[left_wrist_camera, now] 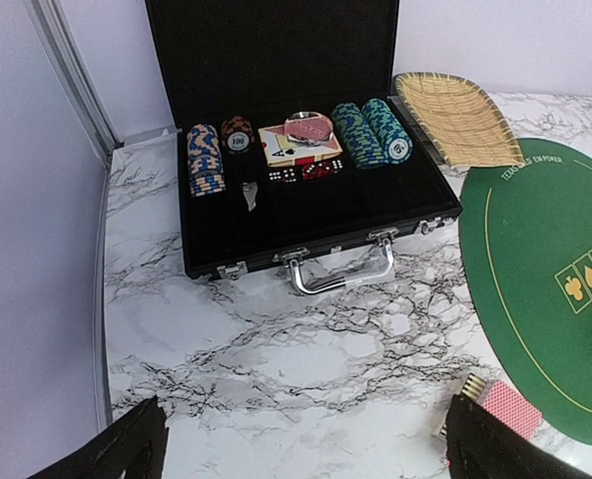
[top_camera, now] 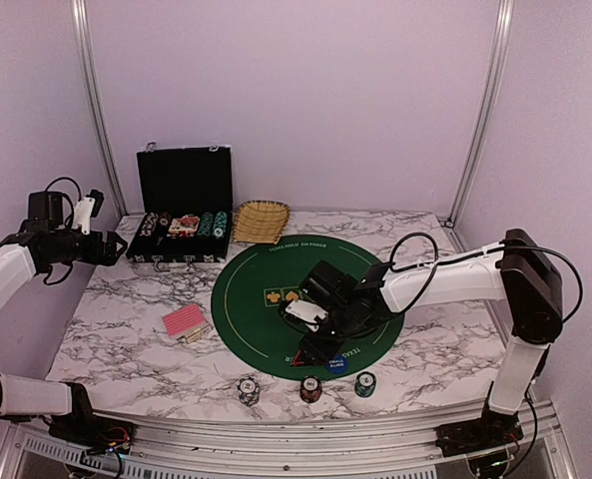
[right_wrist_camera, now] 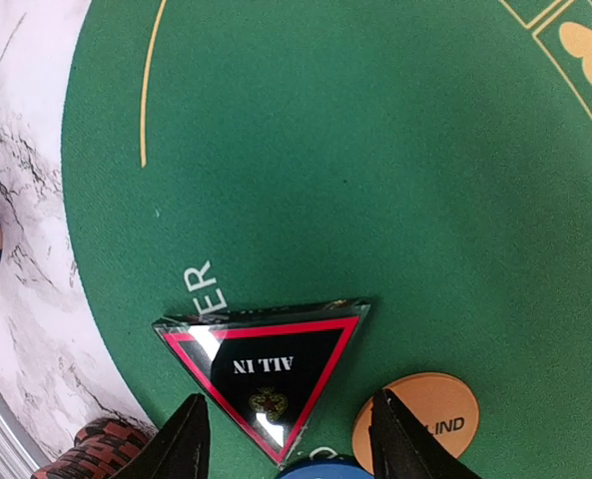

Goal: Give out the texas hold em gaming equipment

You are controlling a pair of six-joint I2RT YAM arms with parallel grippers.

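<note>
The right jaws stand half open, gripping nothing, astride a corner of the black-red triangle (right_wrist_camera: 261,369), its long edge crosswise ahead.

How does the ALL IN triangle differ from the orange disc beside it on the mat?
The ALL IN triangle is three-cornered, the orange disc round. The triangle is glossy black with a red border; the disc is plain orange. The triangle's lettering shows whole, while the disc's is partly hidden. Both lie flat on the green mat, near its edge.
</note>
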